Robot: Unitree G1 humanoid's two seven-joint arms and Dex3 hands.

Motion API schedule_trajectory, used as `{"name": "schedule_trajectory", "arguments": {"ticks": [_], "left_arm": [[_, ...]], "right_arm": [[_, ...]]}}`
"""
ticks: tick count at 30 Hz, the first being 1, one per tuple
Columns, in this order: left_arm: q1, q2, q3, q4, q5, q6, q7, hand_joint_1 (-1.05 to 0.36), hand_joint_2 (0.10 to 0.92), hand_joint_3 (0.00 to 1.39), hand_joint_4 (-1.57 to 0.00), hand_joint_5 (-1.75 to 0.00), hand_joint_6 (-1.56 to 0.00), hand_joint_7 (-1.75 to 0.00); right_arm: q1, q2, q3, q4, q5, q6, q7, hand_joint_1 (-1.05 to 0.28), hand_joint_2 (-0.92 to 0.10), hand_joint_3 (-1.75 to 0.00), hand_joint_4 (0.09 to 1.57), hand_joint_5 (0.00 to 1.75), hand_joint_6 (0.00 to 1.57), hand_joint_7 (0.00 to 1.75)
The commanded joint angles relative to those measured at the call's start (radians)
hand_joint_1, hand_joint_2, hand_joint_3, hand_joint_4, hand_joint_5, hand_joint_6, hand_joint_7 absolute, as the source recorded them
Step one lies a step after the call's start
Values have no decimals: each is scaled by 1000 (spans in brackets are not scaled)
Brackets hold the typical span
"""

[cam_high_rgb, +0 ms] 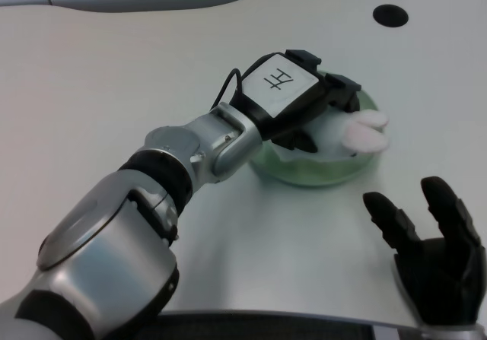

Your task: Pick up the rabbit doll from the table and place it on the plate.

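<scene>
The white rabbit doll (pixel 358 131) lies over the pale green plate (pixel 319 175) right of centre, its pinkish ears pointing right past the rim. My left hand (pixel 300 100) reaches in from the lower left and covers most of the doll from above. Its black fingers (pixel 298 140) wrap around the doll's body, but they are opening to let the doll go. Whether the doll's underside touches the plate is hidden by the hand.
My right hand (pixel 434 241) rests idle at the lower right, fingers spread, close to the plate's near edge. A round black hole (pixel 390 15) sits in the tabletop at the far right. The table's far edge curves along the top.
</scene>
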State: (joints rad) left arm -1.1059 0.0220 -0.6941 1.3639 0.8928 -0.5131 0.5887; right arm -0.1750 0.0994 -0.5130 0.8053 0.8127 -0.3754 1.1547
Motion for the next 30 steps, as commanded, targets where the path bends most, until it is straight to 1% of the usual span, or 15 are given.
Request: {"name": "schedule_trajectory", "arguments": {"ticks": [1,2,3,6,8,10,12,14,16,18,21,30], "left_arm": [[-3,-1,-41,7,40,59,24,-406,859,1,-346,-731,-610,-289],[-3,-2,-48,8,46,80,19,-451,874,7,-218,-644,-517,-187],[-3,-4,-51,9,48,94,16,-471,878,7,-166,-612,-483,-145],[-2,-5,-72,9,61,132,19,-506,876,3,-57,-559,-405,-70],[-2,-5,-77,9,62,146,9,-532,879,3,-17,-531,-367,-41],[1,-3,-79,8,60,151,10,-560,873,3,-4,-502,-348,-27],[4,-2,-76,7,55,149,11,-614,857,1,0,-465,-323,-11],[6,0,-73,6,50,146,8,-661,856,2,1,-431,-297,-4],[6,1,-72,6,49,145,7,-676,857,3,1,-418,-289,-3],[9,5,-64,4,41,138,3,-733,869,7,1,-385,-257,-5],[14,10,-42,2,14,119,-17,-787,883,11,1,-347,-230,-5],[15,13,-36,-1,-3,110,-31,-806,891,8,1,-325,-221,-3]], "right_arm": [[63,125,12,-31,13,-8,10,-821,-921,-164,943,0,884,0],[70,125,13,-38,14,-7,11,-818,-921,-167,942,0,884,1],[75,125,13,-44,15,-6,11,-818,-921,-172,937,0,881,0],[82,122,15,-51,12,-12,11,-823,-921,-190,932,1,878,1],[81,116,14,-50,16,-3,17,-824,-921,-194,933,1,878,1],[83,115,16,-55,16,2,11,-824,-921,-191,937,3,882,3],[82,113,19,-56,15,5,9,-823,-921,-184,937,3,885,4],[77,108,19,-47,18,7,17,-820,-921,-182,932,1,881,1],[75,106,19,-44,19,7,19,-817,-921,-181,930,0,879,0],[74,106,23,-46,19,11,14,-815,-921,-180,930,0,879,1],[72,104,25,-44,19,16,10,-811,-921,-174,934,2,883,3],[71,104,25,-44,18,21,9,-808,-921,-163,936,3,886,2]]}}
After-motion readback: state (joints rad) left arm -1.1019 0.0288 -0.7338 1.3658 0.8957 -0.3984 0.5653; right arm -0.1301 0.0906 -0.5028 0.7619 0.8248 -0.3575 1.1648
